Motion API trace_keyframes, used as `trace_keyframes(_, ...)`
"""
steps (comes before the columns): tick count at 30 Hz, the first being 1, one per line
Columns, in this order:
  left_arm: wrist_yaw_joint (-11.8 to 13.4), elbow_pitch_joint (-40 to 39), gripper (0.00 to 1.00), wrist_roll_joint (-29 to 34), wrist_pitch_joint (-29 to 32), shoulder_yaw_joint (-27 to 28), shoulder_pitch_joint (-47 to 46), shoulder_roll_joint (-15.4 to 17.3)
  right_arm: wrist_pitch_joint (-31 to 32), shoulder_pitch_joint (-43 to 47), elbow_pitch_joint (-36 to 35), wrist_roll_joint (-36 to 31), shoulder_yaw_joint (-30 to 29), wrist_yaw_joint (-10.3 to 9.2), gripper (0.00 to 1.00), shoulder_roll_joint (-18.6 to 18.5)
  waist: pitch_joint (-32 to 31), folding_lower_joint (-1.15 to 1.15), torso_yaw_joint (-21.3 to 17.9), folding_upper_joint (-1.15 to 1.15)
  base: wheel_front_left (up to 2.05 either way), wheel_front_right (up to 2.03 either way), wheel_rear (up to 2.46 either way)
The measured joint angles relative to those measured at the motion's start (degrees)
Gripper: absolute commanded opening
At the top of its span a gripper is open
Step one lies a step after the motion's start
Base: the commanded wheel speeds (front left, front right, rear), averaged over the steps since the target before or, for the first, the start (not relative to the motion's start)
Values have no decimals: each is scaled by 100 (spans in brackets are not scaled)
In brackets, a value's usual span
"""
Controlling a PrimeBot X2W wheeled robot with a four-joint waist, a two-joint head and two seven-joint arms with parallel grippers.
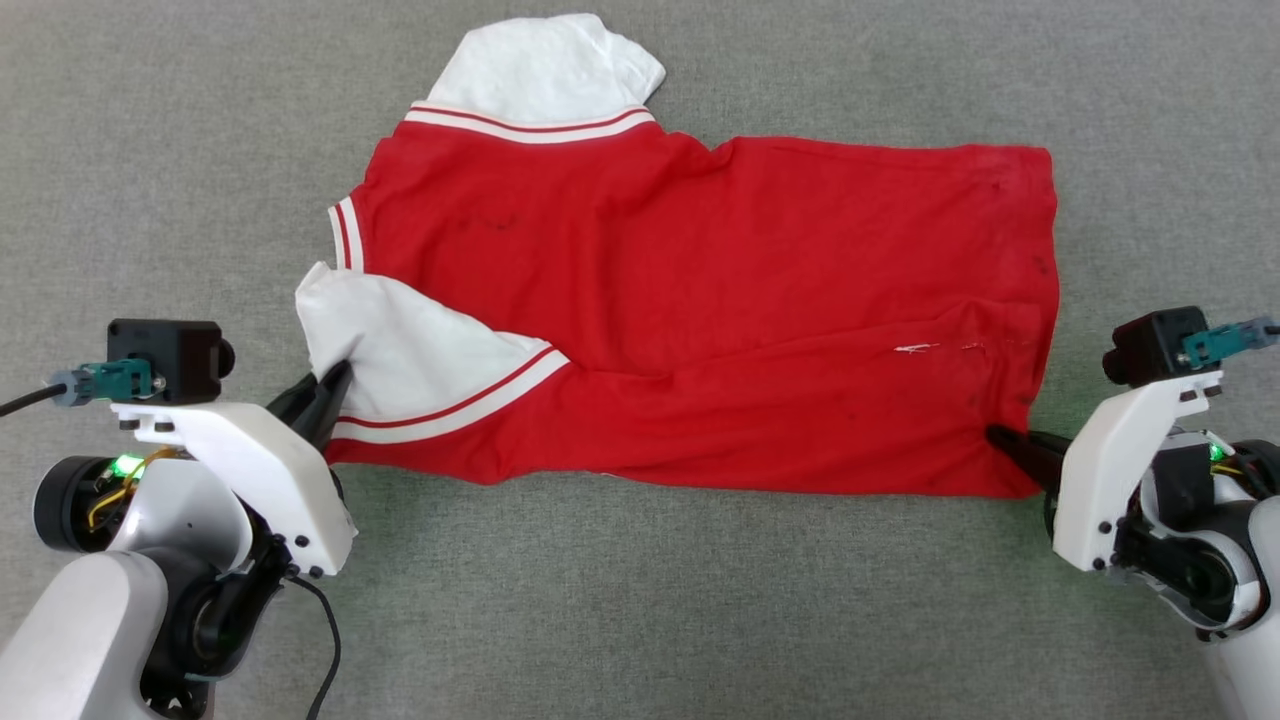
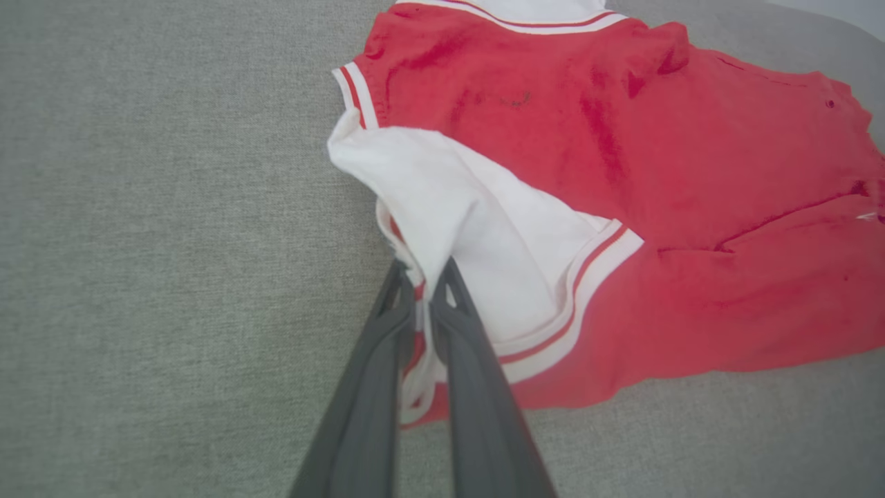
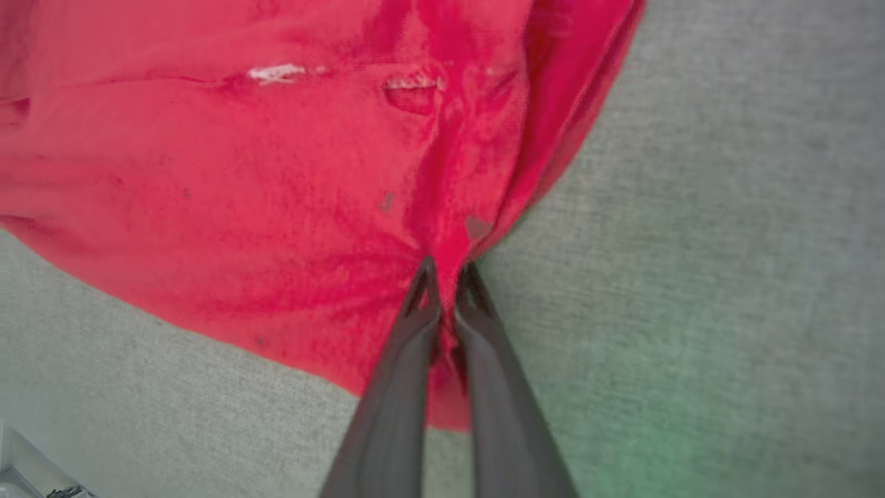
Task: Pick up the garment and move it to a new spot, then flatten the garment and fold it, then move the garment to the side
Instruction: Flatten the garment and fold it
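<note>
Left wrist view: the left gripper (image 2: 423, 266) is clamped on the garment (image 2: 691, 207), its dark fingers (image 2: 373, 387) closed together on a raised fold of the white sleeve (image 2: 498, 235), beside the sleeve's white-and-red striped trim (image 2: 588, 283). At the garment's other end the right gripper (image 3: 446, 266) is also pinched tight, with a bunched ridge of red cloth from the hem corner caught between its fingers. The garment lies spread lengthwise on the grey surface (image 1: 640, 600), its collar end toward the left gripper and its hem toward the right one, and the edge nearest the robot runs between the two grips. The red body is mostly flat, with one long crease across it and a small white fleck (image 1: 915, 348) on the cloth near the hem end. The second sleeve (image 1: 545, 65) sticks out from the garment's far side, past another band of striped trim. All around the garment the surface is a plain grey woven fabric (felt or carpet, I cannot tell which). A faint green glow (image 3: 677, 415) falls on it just beside the hem corner. Beyond the hem end, the surface rounds off against a pale strip (image 2: 840, 8).
</note>
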Motion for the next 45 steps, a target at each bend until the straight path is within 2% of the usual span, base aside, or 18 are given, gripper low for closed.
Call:
trace_keyframes(8, 29, 123, 0, -57, -232, 90, 169, -69, -360, -38, -193, -79, 242, 7, 0, -154, -362, 0, -62, 0, 0, 0, 0)
trace_keyframes(12, 164, 118, 0, -73, -415, 170, 377, -151, -433, 54, -447, -98, 302, 7, 0, -252, -634, 0, -62, 0, 0, 0, 0)
trace_keyframes(24, 595, -158, 0, -278, -578, 432, 1753, -196, -176, 1102, -1140, -130, 8, 7, 0, -324, -1323, 0, 85, 0, 0, 0, 0)
trace_keyframes(30, 583, 114, 0, -503, -570, 353, 2186, -372, -66, 1655, -926, -204, -186, 8, 0, -174, -1400, 0, 103, 0, 0, 0, 0)
trace_keyframes(31, 545, 188, 27, -543, -622, 337, 2181, -454, -80, 1711, -827, -238, -185, 8, 0, -165, -1392, 0, 95, 0, 0, 0, 0)
trace_keyframes(32, 489, 291, 49, -584, -621, 285, 2170, -503, -168, 1737, -743, -252, -180, 8, 18, -146, -1381, 0, 89, 0, 0, 0, 0)
trace_keyframes(33, 345, 604, 100, -600, -686, 188, 2000, -610, -513, 1743, -491, -260, -110, 8, 100, -88, -1368, 0, 65, 0, 0, 0, 0)
trace_keyframes(38, 257, 817, 100, -407, -1037, 250, 1675, -597, -1334, 1718, -455, -288, -14, 7, 100, -33, -1423, 0, -21, 0, 0, 0, 0)
trace_keyframes(43, 401, 750, 100, -52, -1544, 414, 1380, -539, -2474, 1649, -737, -717, -235, 7, 100, 118, -1506, 0, -153, 0, 0, 0, 0)
trace_keyframes(45, 426, 699, 100, 70, -1739, 450, 1227, -550, -2860, 1618, -881, -881, -396, 7, 100, 283, -1518, 0, -217, 0, 0, 0, 0)
